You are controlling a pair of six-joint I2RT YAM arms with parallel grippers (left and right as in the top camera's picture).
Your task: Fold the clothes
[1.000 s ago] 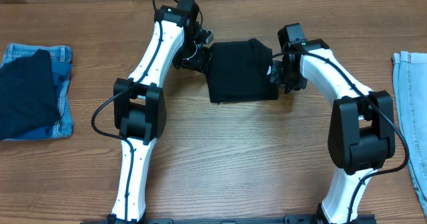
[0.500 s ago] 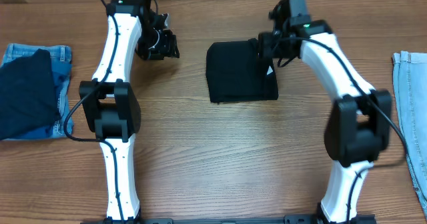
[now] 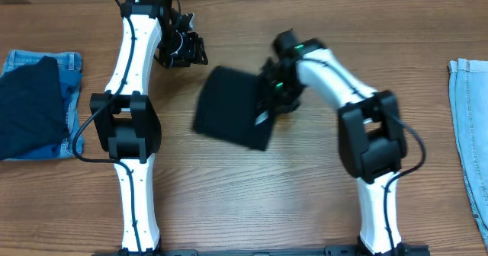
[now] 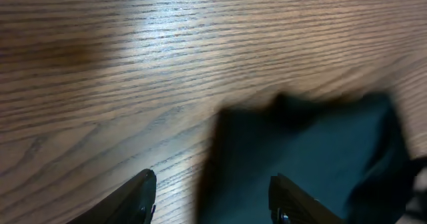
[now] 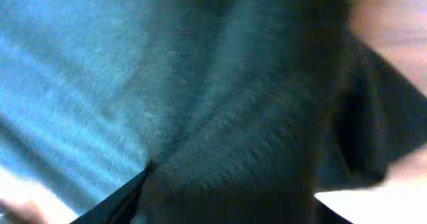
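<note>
Item: clothes (image 3: pixel 229 117), a folded black bundle on the worktop (image 3: pixel 252 203), one edge at my right fingers (image 3: pixel 273 96); pinched or only pressed, I cannot tell. My left fingers (image 3: pixel 181 49): spread, empty, well apart from it. Risk: a loose hold lets the folds slide open.

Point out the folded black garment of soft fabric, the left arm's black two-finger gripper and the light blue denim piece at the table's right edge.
Black garment (image 3: pixel 225 119): overhead view, middle of the fabric.
Left gripper (image 3: pixel 184 56): overhead view, between its fingertips.
Light blue denim piece (image 3: pixel 469 134): overhead view, its middle part.
</note>
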